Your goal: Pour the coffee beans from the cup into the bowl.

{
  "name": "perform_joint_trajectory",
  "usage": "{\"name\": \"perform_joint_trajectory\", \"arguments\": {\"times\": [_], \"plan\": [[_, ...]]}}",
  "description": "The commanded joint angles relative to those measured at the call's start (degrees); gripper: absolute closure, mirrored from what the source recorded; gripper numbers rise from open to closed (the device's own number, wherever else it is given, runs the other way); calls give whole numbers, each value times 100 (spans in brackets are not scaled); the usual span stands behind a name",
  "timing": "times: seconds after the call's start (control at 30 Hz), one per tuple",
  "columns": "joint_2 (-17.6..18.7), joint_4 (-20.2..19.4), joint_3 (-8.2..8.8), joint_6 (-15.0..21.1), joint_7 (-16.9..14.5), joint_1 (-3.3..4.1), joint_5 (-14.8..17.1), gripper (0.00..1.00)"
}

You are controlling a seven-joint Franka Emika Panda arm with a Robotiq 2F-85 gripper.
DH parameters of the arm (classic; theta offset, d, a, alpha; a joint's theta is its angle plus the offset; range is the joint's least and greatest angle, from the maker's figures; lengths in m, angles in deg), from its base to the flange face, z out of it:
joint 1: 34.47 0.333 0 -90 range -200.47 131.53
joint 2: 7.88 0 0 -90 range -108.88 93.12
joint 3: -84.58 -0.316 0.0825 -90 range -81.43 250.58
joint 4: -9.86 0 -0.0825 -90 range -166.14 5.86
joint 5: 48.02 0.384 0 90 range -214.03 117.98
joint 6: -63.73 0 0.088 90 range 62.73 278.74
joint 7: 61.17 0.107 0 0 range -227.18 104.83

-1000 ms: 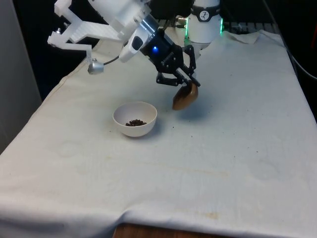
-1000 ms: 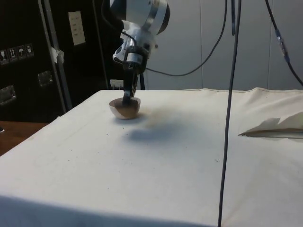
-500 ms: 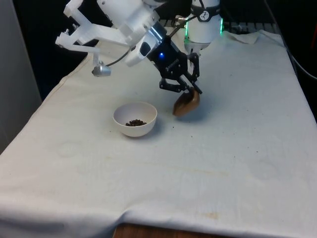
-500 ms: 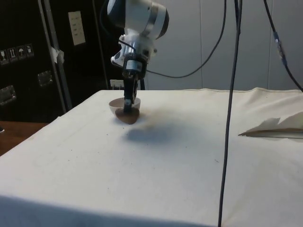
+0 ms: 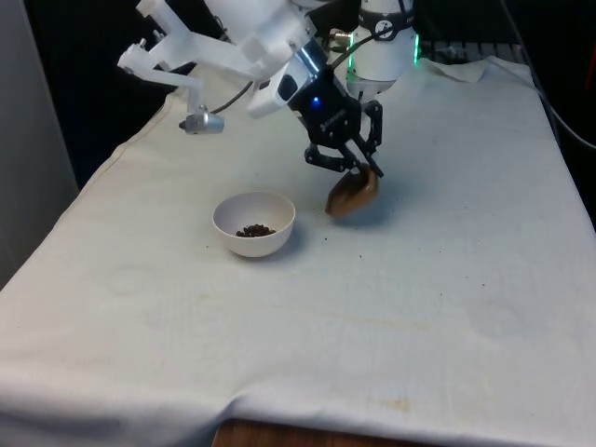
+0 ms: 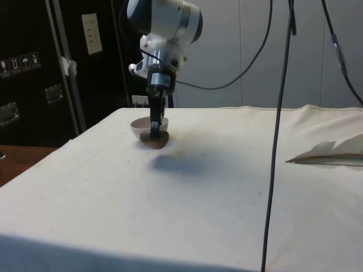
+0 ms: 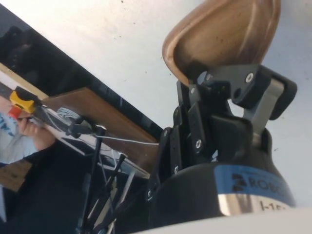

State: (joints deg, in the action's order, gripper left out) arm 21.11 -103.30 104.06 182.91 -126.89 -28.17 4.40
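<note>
The cup, brown and tipped, hangs just above the table to the front view's right of the white bowl, which holds beans. The hand pinches its rim. Set down tilted, it could roll.

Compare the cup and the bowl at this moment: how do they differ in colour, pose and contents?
The cup is brown and wooden-looking; the bowl is white. The cup hangs tilted in the gripper, its rim pinched between the fingers; the bowl sits upright on the white cloth. The bowl holds coffee beans; the cup's visible inside looks empty in the wrist view. Both are small, round and open-topped.
</note>
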Motion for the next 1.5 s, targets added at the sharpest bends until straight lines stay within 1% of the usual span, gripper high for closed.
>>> {"name": "perform_joint_trajectory", "arguments": {"times": [0.0,0.1,0.13,0.17,0.2,0.33,0.37,0.4,0.47,0.57,0.6,0.63,0.7,0.87,0.9,0.93,0.97,1.13,1.17,1.2,1.37,1.43,1.47], "plan": [[-69,-69,17,132,92,74,-80,99],[-132,-126,-46,235,166,74,-189,99],[-92,-63,-80,120,103,0,-138,99],[-149,-143,-63,269,183,74,-212,99],[-166,-160,-80,298,206,80,-241,99],[-235,-246,-183,476,292,69,-384,99],[-195,-189,-223,372,241,0,-338,99],[-246,-264,-201,510,304,69,-401,99],[-275,-298,-229,590,327,74,-441,99],[-327,-372,-304,733,384,74,-544,99],[-275,-304,-332,602,304,0,-476,99],[-338,-390,-321,768,401,69,-567,99],[-361,-424,-361,848,441,74,-625,99],[-430,-527,-470,1071,533,63,-779,99],[-384,-464,-504,957,464,0,-722,99],[-435,-544,-487,1112,544,63,-808,99],[-447,-561,-504,1157,556,69,-831,99],[-504,-676,-590,1398,602,69,-934,99],[-464,-613,-630,1289,521,0,-871,99],[-510,-688,-607,1444,607,69,-957,99],[-550,-791,-688,1684,630,52,-1060,99],[-556,-819,-705,1765,630,57,-1077,99],[-521,-762,-739,1667,573,0,-1020,99]]}}
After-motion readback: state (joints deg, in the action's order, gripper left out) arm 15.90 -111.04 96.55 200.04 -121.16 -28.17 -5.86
